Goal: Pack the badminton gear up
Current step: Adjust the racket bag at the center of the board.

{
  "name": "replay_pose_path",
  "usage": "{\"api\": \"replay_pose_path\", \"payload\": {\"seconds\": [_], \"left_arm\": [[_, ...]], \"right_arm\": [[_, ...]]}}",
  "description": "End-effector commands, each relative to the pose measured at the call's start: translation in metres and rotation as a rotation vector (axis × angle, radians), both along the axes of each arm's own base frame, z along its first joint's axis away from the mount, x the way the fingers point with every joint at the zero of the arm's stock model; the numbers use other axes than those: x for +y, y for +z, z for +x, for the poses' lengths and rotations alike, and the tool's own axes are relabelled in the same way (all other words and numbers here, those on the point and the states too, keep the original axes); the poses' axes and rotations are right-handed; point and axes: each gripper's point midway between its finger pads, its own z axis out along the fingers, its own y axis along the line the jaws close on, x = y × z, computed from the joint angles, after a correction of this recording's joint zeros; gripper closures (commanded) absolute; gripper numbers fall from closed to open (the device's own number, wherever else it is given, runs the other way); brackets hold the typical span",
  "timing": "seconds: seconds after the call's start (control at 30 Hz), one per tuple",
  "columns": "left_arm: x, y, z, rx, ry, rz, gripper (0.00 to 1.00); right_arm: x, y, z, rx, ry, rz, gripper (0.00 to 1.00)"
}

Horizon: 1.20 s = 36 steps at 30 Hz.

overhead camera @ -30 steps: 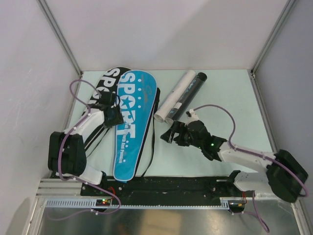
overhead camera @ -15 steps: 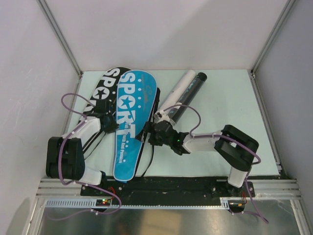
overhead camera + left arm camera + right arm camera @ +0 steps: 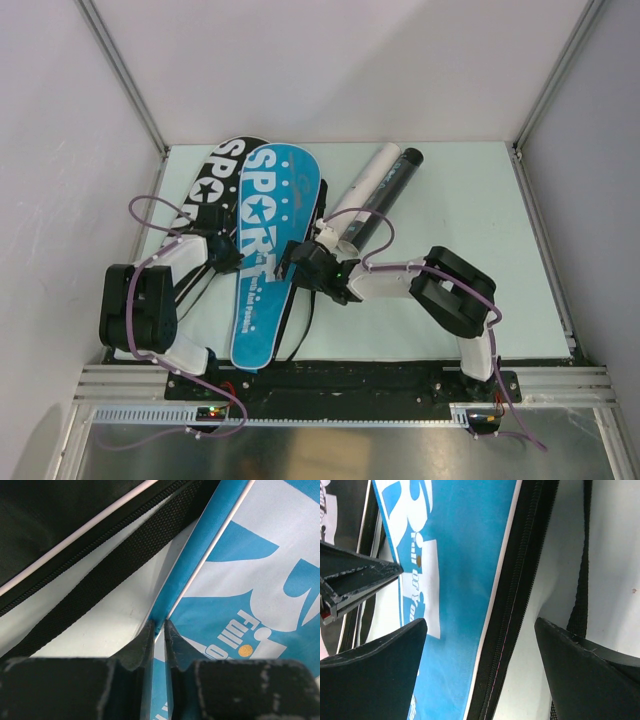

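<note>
The blue SPORT cover (image 3: 268, 240) lies partly over the black SPORT cover (image 3: 215, 172) at the left. My left gripper (image 3: 240, 262) is shut on the blue cover's left piped edge (image 3: 200, 565), pinching it between its fingertips (image 3: 159, 628). My right gripper (image 3: 288, 262) is open, its jaws straddling the blue cover's right edge and black zipper (image 3: 512, 600) from above. The white tube (image 3: 360, 188) and the black tube (image 3: 386, 192) lie side by side behind it. No rackets or shuttlecocks show.
A black strap (image 3: 312, 290) trails off the blue cover's right side toward the front; it also shows in the right wrist view (image 3: 580, 570). Another strap (image 3: 125, 565) lies beside the black cover (image 3: 50, 515). White walls enclose the table on three sides.
My right arm has swung left from the table's middle to the blue cover's right edge, gripper open. My left gripper has shifted slightly down along the cover's left edge.
</note>
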Motion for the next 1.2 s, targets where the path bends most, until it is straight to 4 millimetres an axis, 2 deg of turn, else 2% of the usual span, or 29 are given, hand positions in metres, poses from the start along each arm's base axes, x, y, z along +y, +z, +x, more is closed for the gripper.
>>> {"api": "replay_pose_path", "payload": {"seconds": [0.0,0.23,0.3,0.4,0.53,0.6,0.77,0.8,0.87,0.93,1.07,1.17], "left_arm": [[0.01,-0.004,0.0,0.012,0.037,0.027,0.84],[0.006,-0.004,0.0,0.015,0.035,0.006,0.8],[0.006,-0.004,0.0,0.013,0.035,0.003,0.8],[0.005,-0.005,-0.001,0.017,0.035,0.0,0.79],[0.004,-0.005,-0.003,0.017,0.039,-0.005,0.78],[0.004,-0.006,-0.004,0.017,0.04,-0.008,0.78],[0.002,-0.003,-0.003,-0.002,0.053,-0.02,0.77],[0.002,-0.001,-0.003,-0.012,0.056,-0.018,0.76],[0.004,0.01,0.002,-0.052,0.054,-0.01,0.74],[0.007,0.031,0.012,-0.114,0.043,0.008,0.7],[0.017,0.099,0.037,-0.279,0.02,0.072,0.63],[0.021,0.15,0.054,-0.392,-0.003,0.101,0.58]], "right_arm": [[-0.017,-0.024,0.004,0.025,-0.079,-0.133,0.04],[0.007,-0.05,0.005,0.106,-0.022,-0.148,0.04],[0.014,-0.05,0.006,0.115,-0.02,-0.122,0.04],[0.024,-0.046,0.01,0.11,-0.006,-0.054,0.06],[0.034,-0.028,0.013,0.053,0.019,0.045,0.16],[0.036,-0.019,0.014,0.014,0.029,0.077,0.29],[0.039,0.0,0.016,-0.064,0.062,0.133,0.86],[0.038,0.002,0.015,-0.073,0.07,0.133,0.93],[0.036,0.008,0.014,-0.092,0.089,0.129,0.98],[0.031,0.02,0.014,-0.131,0.116,0.103,1.0],[0.008,0.062,0.016,-0.239,0.168,-0.058,1.0],[-0.017,0.074,0.012,-0.291,0.222,-0.214,1.0]]}}
